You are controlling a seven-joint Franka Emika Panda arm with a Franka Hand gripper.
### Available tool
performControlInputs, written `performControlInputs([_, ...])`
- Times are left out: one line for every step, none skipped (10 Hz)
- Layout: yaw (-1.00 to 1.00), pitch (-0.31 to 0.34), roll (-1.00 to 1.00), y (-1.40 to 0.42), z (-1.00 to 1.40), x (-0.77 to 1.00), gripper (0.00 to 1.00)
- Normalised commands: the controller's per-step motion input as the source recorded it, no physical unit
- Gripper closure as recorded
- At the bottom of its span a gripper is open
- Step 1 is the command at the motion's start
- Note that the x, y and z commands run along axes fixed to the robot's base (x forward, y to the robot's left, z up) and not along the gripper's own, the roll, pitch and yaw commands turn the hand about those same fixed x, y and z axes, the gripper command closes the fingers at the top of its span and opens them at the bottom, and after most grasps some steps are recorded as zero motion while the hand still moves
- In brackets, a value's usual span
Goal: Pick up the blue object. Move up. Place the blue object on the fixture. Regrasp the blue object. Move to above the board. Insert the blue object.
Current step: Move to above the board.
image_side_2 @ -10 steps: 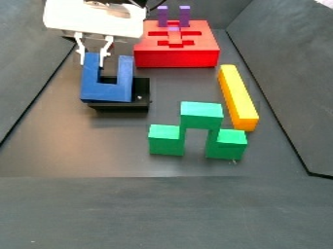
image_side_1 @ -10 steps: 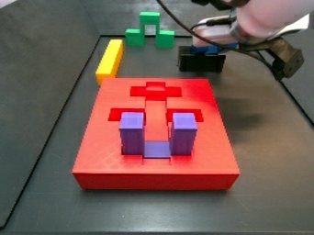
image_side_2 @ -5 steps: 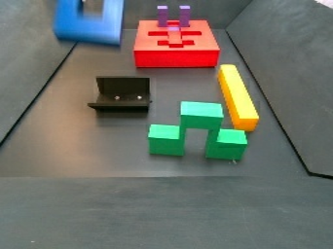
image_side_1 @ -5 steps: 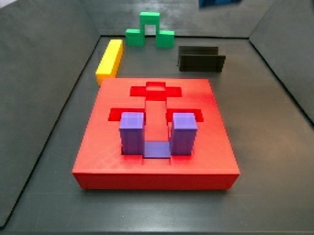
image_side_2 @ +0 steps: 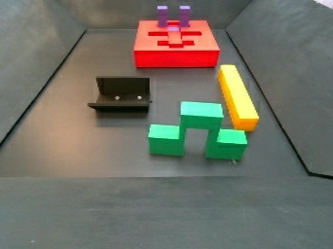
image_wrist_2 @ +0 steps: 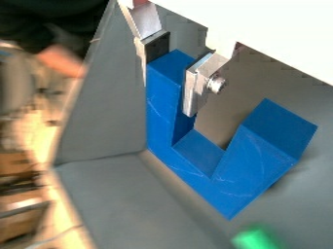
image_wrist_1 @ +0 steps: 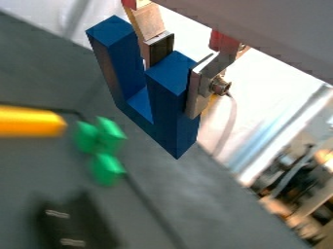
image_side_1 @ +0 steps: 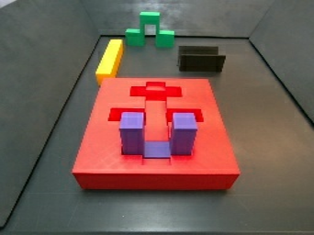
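blue object [image_wrist_1: 140,83] clamped by one arm in gripper [image_wrist_1: 182,58], high above floor, out of both side views; board [image_side_1: 157,133] below, away.

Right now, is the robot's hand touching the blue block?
Touching. Both wrist views show the hand with its fingers clamped on one arm of the blue block.

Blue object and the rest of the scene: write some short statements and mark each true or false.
1. The gripper holds the blue object by one arm, in both wrist views. True.
2. The fixture carries the blue object. False: it is empty.
3. A purple block sits in the board. True.
4. The gripper shows in both side views. False: it is out of frame in both.
5. The yellow bar lies on the board. False: on the floor.
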Motion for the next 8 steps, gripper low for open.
performControlInputs([-0.14, 0.135, -1.0, -1.26, 0.26, -1.4, 1.0])
performControlInputs([-0.13, 0.13, -1.0, -1.22, 0.23, -1.4, 1.0])
performControlInputs([-0.12, 0.141, -1.0, -1.22, 0.24, -1.4, 1.0])
performControlInputs([-0.11, 0.151, -1.0, -1.21, 0.25, -1.4, 1.0])
performControlInputs([-0.1, 0.151, -1.0, -0.71, 0.15, -0.86, 1.0])
performControlInputs([-0.09, 0.154, -1.0, -0.29, 0.05, -0.4, 1.0])
performControlInputs([-0.07, 0.155, -1.0, -0.15, 0.03, -0.21, 1.0])
performControlInputs([-0.05, 0.135, -1.0, -0.08, 0.03, -0.13, 1.0])
